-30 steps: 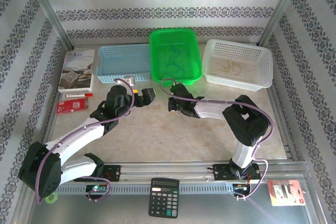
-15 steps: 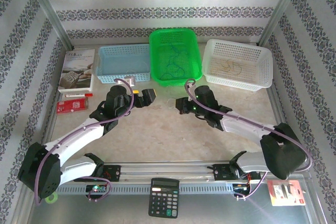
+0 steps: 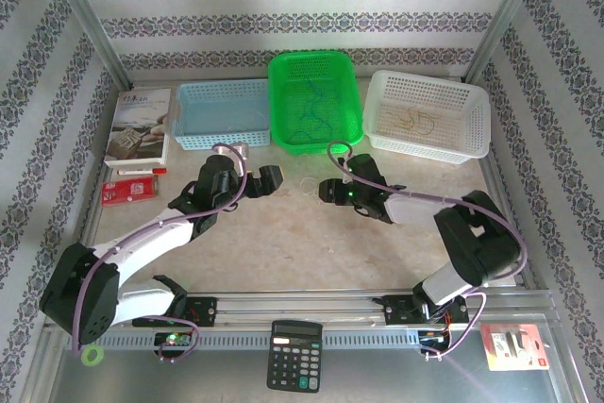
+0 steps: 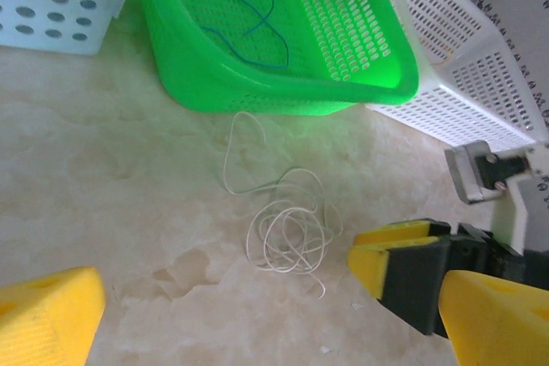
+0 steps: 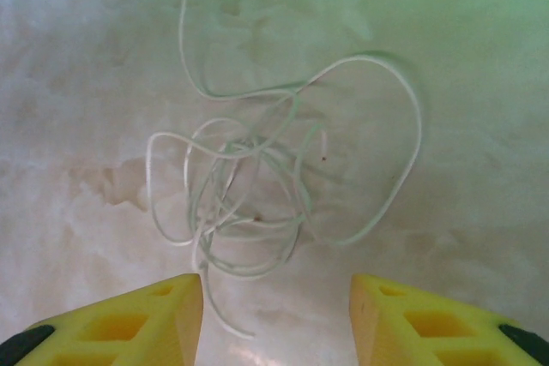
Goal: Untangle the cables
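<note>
1. The white cable lies in a loose tangle of loops on the marbled surface, just in front of the green basket.
2. A blue cable lies inside the green basket, and a tan cable inside the white basket.
3. The left hand is held wide apart beside the tangle, with nothing gripped.
4. The right hand is held apart on the opposite side, its yellow fingertips just short of the loops; 1 strand end reaches between them, and nothing is clamped.
5. Print is seen on a book at the left, but it is too small to be read.
</note>
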Action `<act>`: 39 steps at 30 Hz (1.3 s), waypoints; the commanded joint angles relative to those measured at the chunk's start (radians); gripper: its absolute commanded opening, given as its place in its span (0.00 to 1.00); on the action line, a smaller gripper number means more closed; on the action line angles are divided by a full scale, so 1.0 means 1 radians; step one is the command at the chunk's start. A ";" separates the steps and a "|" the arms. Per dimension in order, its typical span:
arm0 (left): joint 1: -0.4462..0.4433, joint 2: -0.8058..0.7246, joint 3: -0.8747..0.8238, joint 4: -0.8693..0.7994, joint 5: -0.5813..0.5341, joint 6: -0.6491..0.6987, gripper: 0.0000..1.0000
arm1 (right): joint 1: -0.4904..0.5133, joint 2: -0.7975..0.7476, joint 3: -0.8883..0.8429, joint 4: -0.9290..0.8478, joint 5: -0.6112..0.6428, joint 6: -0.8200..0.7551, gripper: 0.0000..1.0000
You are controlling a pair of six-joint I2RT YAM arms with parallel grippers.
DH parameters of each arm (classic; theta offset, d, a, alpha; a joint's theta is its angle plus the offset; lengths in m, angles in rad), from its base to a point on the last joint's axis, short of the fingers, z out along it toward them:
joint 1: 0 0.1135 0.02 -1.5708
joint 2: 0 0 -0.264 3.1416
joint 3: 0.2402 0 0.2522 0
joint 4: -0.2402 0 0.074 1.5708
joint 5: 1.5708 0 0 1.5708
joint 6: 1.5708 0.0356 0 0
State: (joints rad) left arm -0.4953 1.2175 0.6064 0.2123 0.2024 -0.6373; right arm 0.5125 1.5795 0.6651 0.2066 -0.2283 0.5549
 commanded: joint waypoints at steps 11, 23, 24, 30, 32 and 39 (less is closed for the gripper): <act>0.013 0.062 0.053 0.018 0.035 -0.025 1.00 | 0.029 0.177 0.150 0.023 -0.059 0.018 0.34; 0.013 0.068 0.061 0.016 0.037 -0.012 1.00 | 0.086 -0.119 -0.047 0.003 -0.199 -0.029 0.00; 0.014 0.072 0.060 0.017 0.037 -0.010 1.00 | 0.087 -0.151 -0.074 0.000 -0.211 -0.033 0.00; 0.013 0.096 0.053 0.027 0.053 -0.005 1.00 | 0.087 -0.270 -0.195 0.008 -0.221 -0.043 0.00; 0.013 0.108 0.055 0.025 0.069 -0.002 1.00 | 0.086 -0.290 -0.211 0.002 -0.211 -0.038 0.00; 0.010 0.194 0.126 -0.064 0.130 0.052 0.94 | 0.080 -0.289 -0.241 0.002 -0.163 -0.032 0.00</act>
State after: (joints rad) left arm -0.4953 1.3830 0.6720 0.1955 0.2924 -0.6357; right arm 0.5976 1.2984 0.4377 0.1989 -0.4122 0.5381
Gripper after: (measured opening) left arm 0.955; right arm 0.052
